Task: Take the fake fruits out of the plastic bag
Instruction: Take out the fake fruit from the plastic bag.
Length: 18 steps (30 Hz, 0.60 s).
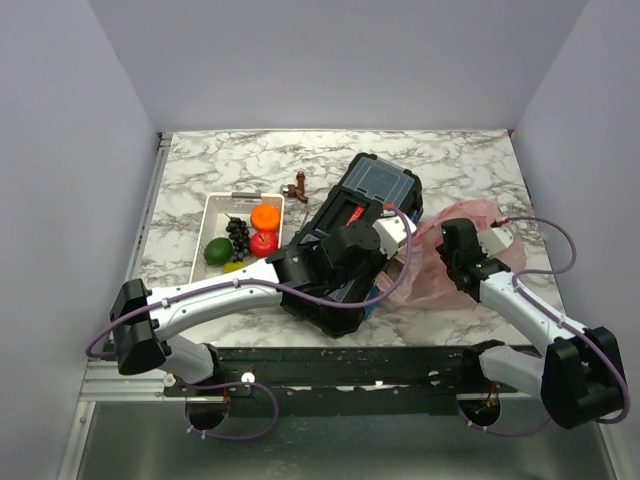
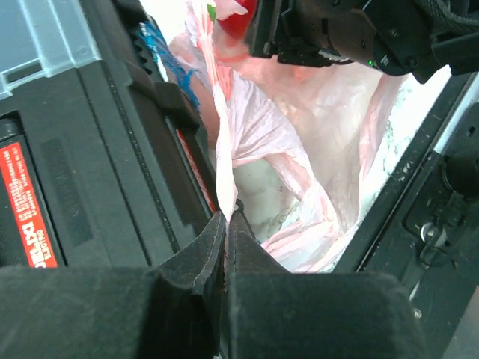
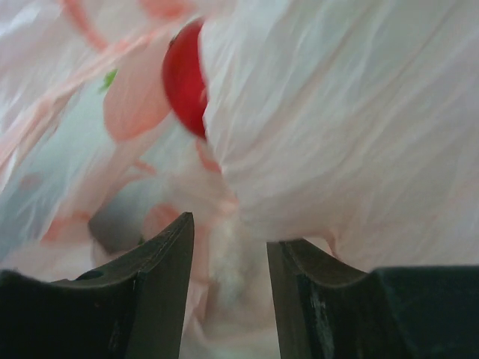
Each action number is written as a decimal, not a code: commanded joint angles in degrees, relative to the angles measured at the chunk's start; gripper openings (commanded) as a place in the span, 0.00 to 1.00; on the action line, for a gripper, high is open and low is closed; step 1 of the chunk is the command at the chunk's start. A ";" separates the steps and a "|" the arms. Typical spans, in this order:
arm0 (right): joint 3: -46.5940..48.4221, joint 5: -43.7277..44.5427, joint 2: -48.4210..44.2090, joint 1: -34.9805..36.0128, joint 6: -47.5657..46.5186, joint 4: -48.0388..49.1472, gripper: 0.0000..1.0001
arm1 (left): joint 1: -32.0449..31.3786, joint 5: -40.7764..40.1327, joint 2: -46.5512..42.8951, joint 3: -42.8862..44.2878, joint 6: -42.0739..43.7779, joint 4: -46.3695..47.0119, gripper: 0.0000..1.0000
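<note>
The pink plastic bag lies right of the toolbox. My left gripper is shut on the bag's edge, with the pinch showing in the left wrist view. My right gripper is inside the bag's mouth; in its own view it is open, with bag film in front of it. A red fruit lies in the bag just beyond, also seen in the left wrist view. An orange, red apple, green fruit and grapes sit in the white tray.
A black toolbox lies between tray and bag, close against my left arm; its side fills the left half of the left wrist view. A small brown-red figure stands behind the tray. The right arm's black head hangs over the bag.
</note>
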 commanded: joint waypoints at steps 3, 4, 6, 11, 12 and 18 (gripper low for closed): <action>-0.20 -0.86 1.95 -6.83 -5.69 6.34 0.47 | -0.97 -4.61 -1.61 -1.49 0.28 1.85 0.00; -0.39 -0.14 1.39 -6.88 -6.47 6.15 0.48 | -1.25 -3.74 -1.48 -1.41 0.57 1.90 0.00; -0.97 2.75 -0.50 -7.23 -6.30 4.90 0.51 | -1.99 -2.41 -0.84 -1.25 0.85 1.86 0.00; -3.99 3.38 -6.37 -12.75 0.00 -0.89 0.54 | -4.98 -0.39 0.81 -0.81 1.04 1.45 0.00; -4.14 3.99 -7.48 -13.07 1.80 -2.68 0.54 | -5.72 -0.74 1.09 -0.84 1.09 1.49 0.00; -2.47 8.37 -9.26 -13.38 2.40 -9.83 0.52 | -8.25 -3.47 2.13 -1.11 1.32 1.39 0.00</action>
